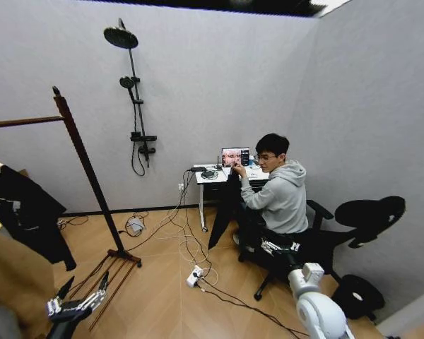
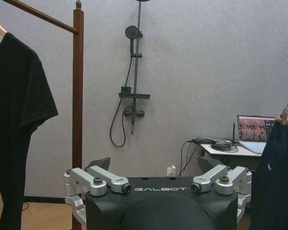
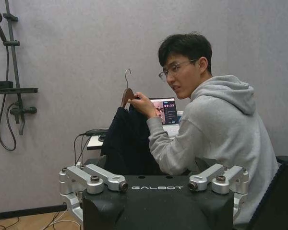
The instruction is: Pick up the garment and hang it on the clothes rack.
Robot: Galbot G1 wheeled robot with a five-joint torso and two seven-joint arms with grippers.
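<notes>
A seated person's hand holds the garment (image 1: 225, 208), a dark top, up by its wooden hanger (image 3: 127, 95) in front of the desk; it also appears in the wrist views (image 3: 127, 141) (image 2: 273, 172). The clothes rack (image 1: 85, 166), reddish-brown, stands at the left with its bar (image 1: 21, 121) running off the edge and its upright (image 2: 78, 96) close to my left arm. My left gripper (image 1: 87, 284) hangs open low beside the rack's base. Open too is my right gripper (image 1: 277, 247), low near the person's legs, well short of the garment.
A black printed T-shirt (image 1: 28, 212) and a tan coat (image 1: 10, 279) hang on the rack. A black shower stand (image 1: 134, 92) is on the back wall. Cables and a power strip (image 1: 194, 275) lie on the floor. A desk (image 1: 212, 176) and the person's black chair (image 1: 360, 219) are at the right.
</notes>
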